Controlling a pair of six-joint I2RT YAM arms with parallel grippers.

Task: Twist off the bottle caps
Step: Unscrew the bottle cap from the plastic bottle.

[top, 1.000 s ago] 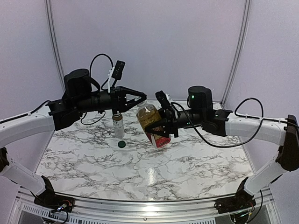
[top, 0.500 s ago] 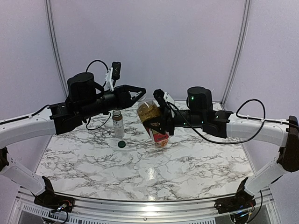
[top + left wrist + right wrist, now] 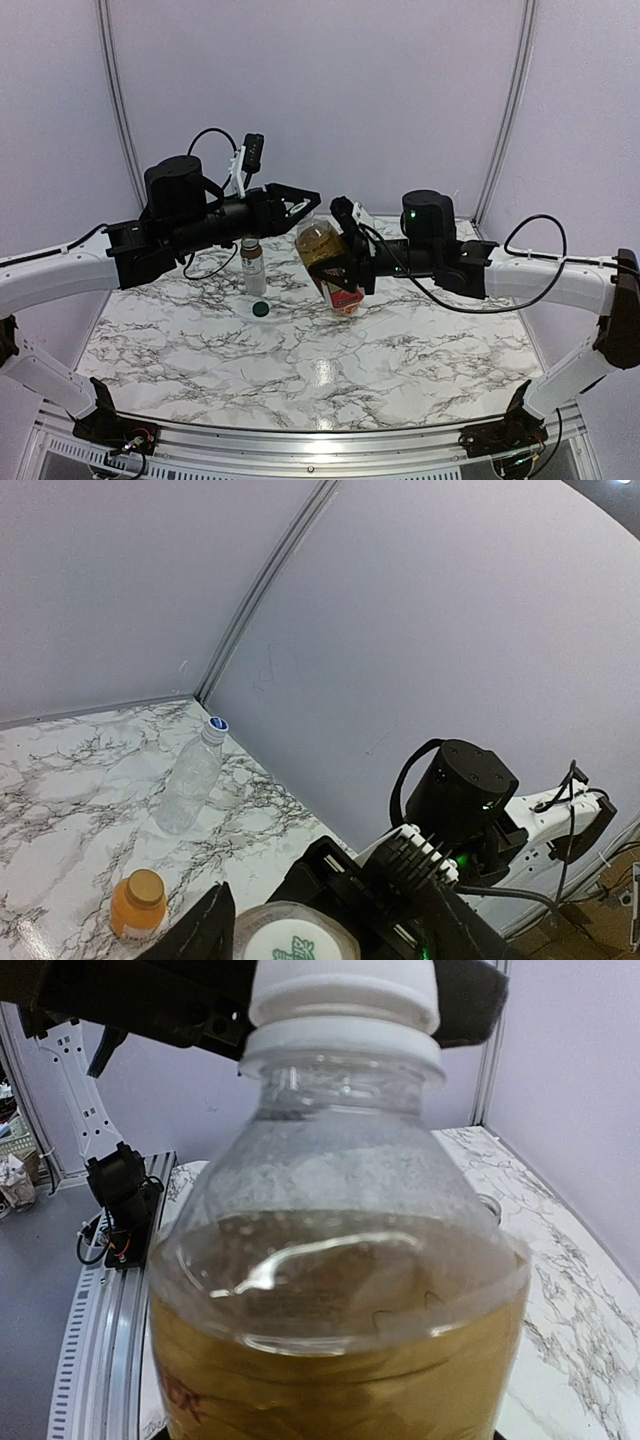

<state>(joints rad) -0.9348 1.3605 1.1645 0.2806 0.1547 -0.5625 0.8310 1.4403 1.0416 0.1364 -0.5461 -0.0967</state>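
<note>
My right gripper (image 3: 343,272) is shut on the amber tea bottle (image 3: 325,258) at its red label and holds it tilted above the table. The bottle fills the right wrist view (image 3: 340,1290). Its white cap (image 3: 342,995) sits on the neck and shows green print from above (image 3: 295,942). My left gripper (image 3: 303,205) stands open around that cap, one finger (image 3: 208,930) just clear of it. A short clear bottle (image 3: 253,265) stands uncapped, with a dark green cap (image 3: 261,309) on the table in front of it.
An orange juice bottle (image 3: 137,905) with an orange cap and a tall clear bottle (image 3: 188,778) with a white and blue cap stand near the back wall. The marble table (image 3: 320,360) ends at a metal rail in front.
My left gripper's jaws have opened from the white cap. The right arm has shifted the tea bottle slightly down and to the right.
</note>
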